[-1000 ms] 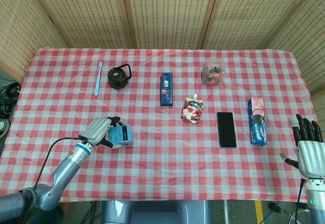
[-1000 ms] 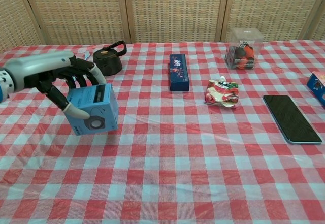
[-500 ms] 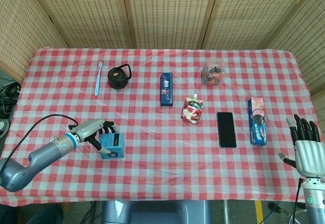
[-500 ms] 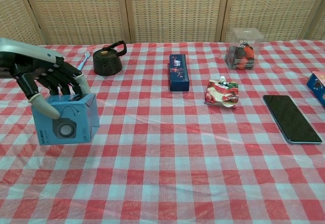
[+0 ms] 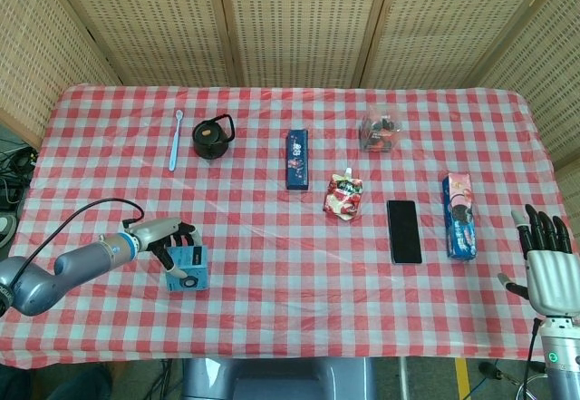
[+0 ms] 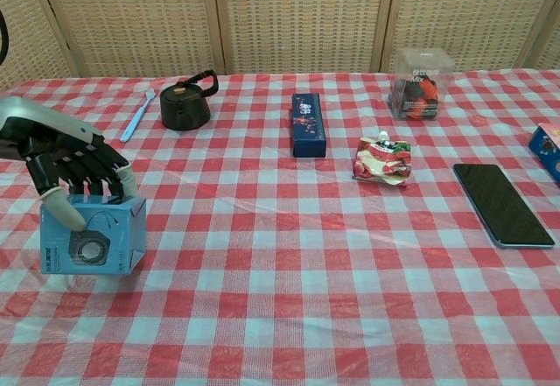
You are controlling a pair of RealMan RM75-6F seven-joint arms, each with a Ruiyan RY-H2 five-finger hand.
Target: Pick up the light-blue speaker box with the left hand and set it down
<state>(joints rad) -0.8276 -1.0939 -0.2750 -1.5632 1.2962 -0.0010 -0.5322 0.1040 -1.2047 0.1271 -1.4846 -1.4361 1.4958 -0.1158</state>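
Observation:
The light-blue speaker box (image 5: 187,268) (image 6: 92,238) sits upright on the checked tablecloth near the front left, its round speaker picture facing the chest camera. My left hand (image 5: 166,238) (image 6: 66,164) grips it from above, fingers draped over its top edge and thumb down its front face. My right hand (image 5: 549,263) hovers at the far right front edge with fingers spread, holding nothing; the chest view does not show it.
A toothbrush (image 5: 176,140) and black kettle (image 5: 212,137) lie at the back left. A dark blue box (image 5: 296,159), snack pouch (image 5: 343,195), clear container (image 5: 380,133), black phone (image 5: 404,230) and cookie box (image 5: 459,215) spread across the middle and right.
My left hand has carried the speaker box leftward and toward the front edge, lowering it onto the cloth. The right hand has barely shifted.

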